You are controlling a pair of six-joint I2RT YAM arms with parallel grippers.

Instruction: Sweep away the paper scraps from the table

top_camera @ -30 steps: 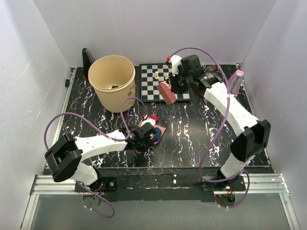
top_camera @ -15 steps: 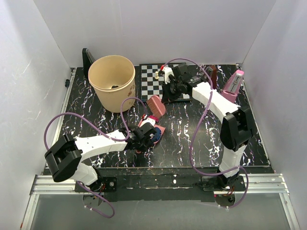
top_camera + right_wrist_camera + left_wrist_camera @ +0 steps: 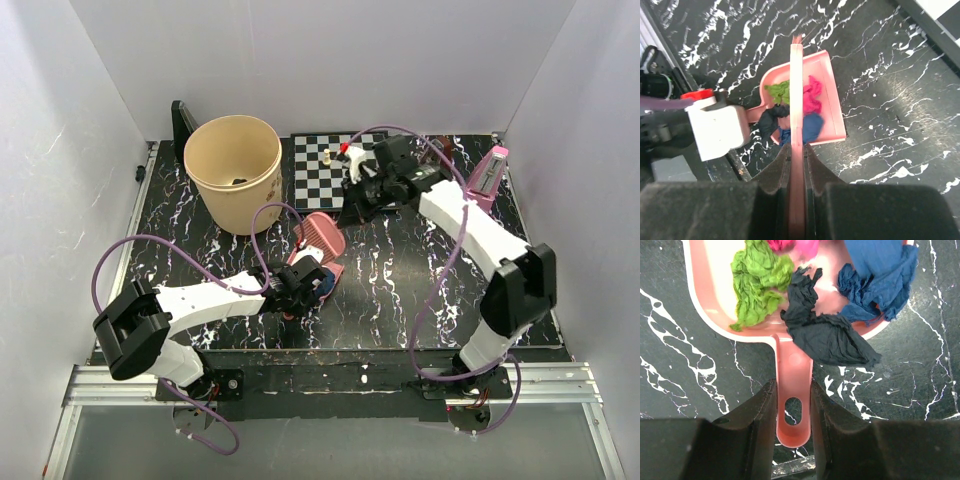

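Pinched between the pads of the left gripper [image 3: 792, 400]: slotted handle of a pink dustpan [image 3: 710, 295], flat on the table [image 3: 685, 380]. Heaped in the pan: paper scraps [image 3: 760, 280] in green, black, dark blue and magenta, the black one spilling over the rim beside the handle. Far lip of the pan and most of the magenta scrap cut off by the top edge of the left wrist view. Clamped tight in the right gripper [image 3: 796, 152]: a pink brush [image 3: 796, 90], seen only edge-on from the right wrist, bristles out of sight there, its thin line masking the middle of the pan. Contact between brush and pan: cannot tell. From above, brush head over the far end of the pan, scraps nearly all covered by it and by the left wrist, only a sliver of blue showing. Rear left: tall beige bucket [image 3: 232, 170] with one small dark item at its bottom, too small to identify. Behind the bucket: black slab [image 3: 182, 125], mostly hidden. Rear centre: checkered chessboard [image 3: 315, 180], right part covered by the right arm, one pale chess piece [image 3: 328, 156] standing on it. Rear right: upright pink object [image 3: 490, 170], kind unclear. Surface: black with white marble-like veins, scuffed in close view. Enclosure: plain white walls [image 3: 330, 60] on three sides, aluminium rail [image 3: 330, 385] along the near edge by the arm bases.
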